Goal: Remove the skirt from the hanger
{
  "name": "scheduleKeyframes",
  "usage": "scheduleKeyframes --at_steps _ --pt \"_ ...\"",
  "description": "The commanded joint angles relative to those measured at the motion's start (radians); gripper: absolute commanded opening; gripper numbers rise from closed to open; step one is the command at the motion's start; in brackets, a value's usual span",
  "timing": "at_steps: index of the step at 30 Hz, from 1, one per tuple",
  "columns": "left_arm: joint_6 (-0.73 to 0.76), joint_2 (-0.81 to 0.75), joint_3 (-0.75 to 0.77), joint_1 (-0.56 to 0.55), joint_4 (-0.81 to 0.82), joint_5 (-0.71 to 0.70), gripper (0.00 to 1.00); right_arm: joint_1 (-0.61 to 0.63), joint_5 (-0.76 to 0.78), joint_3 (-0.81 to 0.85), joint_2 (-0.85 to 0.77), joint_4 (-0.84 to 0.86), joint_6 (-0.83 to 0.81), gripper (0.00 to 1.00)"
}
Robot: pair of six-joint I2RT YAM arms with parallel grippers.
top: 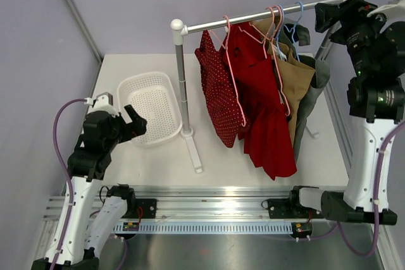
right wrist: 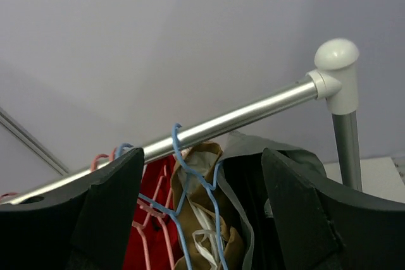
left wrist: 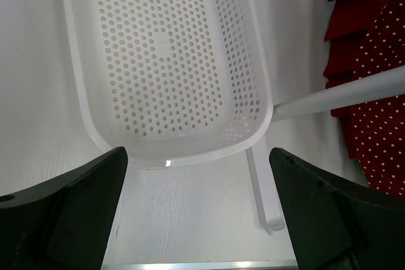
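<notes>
Right gripper [top: 319, 18]: up high at the far right end of the rail [top: 209, 25], fingers spread wide, holding nothing. Looks across at the hooks through its own camera, with the blue hanger [right wrist: 180, 156] right between the fingers, tan cloth [right wrist: 196, 219] under it, and pink hooks further left. Left gripper [top: 134, 124]: also wide open and empty, well above the table [top: 253, 169], by the near end of the white basket [top: 152, 80]. Skirt [top: 269, 124]: most likely the plain red one with frills, hanging on a pink hanger [top: 280, 90] in the middle of the row, between the red spotty piece [top: 218, 93] and the tan cloth. Not touched yet by either gripper. Looks like the very first step: getting to the clothes. Next, calls for moving the right gripper left along the rail, over to the nearest blue hanger. Needs a careful pick, because of hooks packed close together and cloth lying over cloth. After that, probably needs one gripper holding the hanger and the other pulling the skirt down and off, maybe into the basket.
</notes>
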Motion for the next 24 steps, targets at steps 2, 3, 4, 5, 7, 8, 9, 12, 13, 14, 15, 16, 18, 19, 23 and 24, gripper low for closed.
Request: scheduleKeyframes --at_steps 2,3,4,5,7,8,9,12,13,14,15,16,18,19,23,24 --pt "0.000 0.027 -0.003 -0.004 0.018 -0.025 0.99 0.001 -0.013 -0.008 0.024 -0.049 0.041 0.80" --pt "0.000 0.029 -0.003 -0.004 0.020 -0.022 0.99 0.001 -0.018 -0.056 0.021 -0.046 0.043 0.79" --pt "0.000 0.025 -0.004 -0.004 0.021 -0.020 0.99 0.001 -0.022 -0.086 0.004 -0.040 0.048 0.78" --pt "0.000 0.022 -0.004 -0.004 0.023 -0.017 0.99 0.001 -0.027 -0.116 -0.008 -0.033 0.049 0.78" --pt "0.002 0.022 -0.004 -0.004 0.026 -0.011 0.99 0.001 -0.035 -0.205 -0.033 0.001 0.049 0.77" --pt "0.002 0.024 -0.007 -0.004 0.026 -0.009 0.99 0.003 -0.038 -0.224 -0.034 0.009 0.048 0.77" --pt "0.003 0.027 -0.007 -0.004 0.027 -0.006 0.99 0.001 -0.044 -0.238 -0.033 -0.003 0.045 0.76" --pt "0.003 0.036 -0.006 -0.004 0.027 -0.002 0.99 0.001 -0.087 -0.255 -0.014 -0.023 0.046 0.77" --pt "0.003 0.039 -0.006 -0.004 0.026 -0.003 0.99 0.003 -0.105 -0.264 -0.011 -0.017 0.048 0.76" --pt "0.003 0.041 -0.006 -0.004 0.026 -0.003 0.99 0.001 -0.108 -0.271 -0.010 -0.014 0.054 0.77" --pt "0.003 0.041 -0.006 -0.004 0.026 -0.003 0.99 0.001 -0.111 -0.281 -0.008 -0.007 0.055 0.77" --pt "0.003 0.041 -0.006 -0.004 0.026 -0.003 0.99 0.001 -0.117 -0.281 -0.007 -0.005 0.057 0.77" --pt "0.002 0.039 -0.006 -0.004 0.026 -0.005 0.99 0.001 -0.131 -0.284 -0.005 0.003 0.060 0.77" --pt "0.002 0.041 -0.007 -0.004 0.026 -0.006 0.99 0.001 -0.144 -0.288 -0.010 0.010 0.063 0.77" --pt "0.002 0.041 -0.007 -0.004 0.027 -0.006 0.99 0.001 -0.183 -0.310 -0.025 0.044 0.075 0.78" --pt "0.002 0.042 -0.007 -0.004 0.026 -0.006 0.99 0.001 -0.193 -0.321 -0.027 0.059 0.078 0.78"
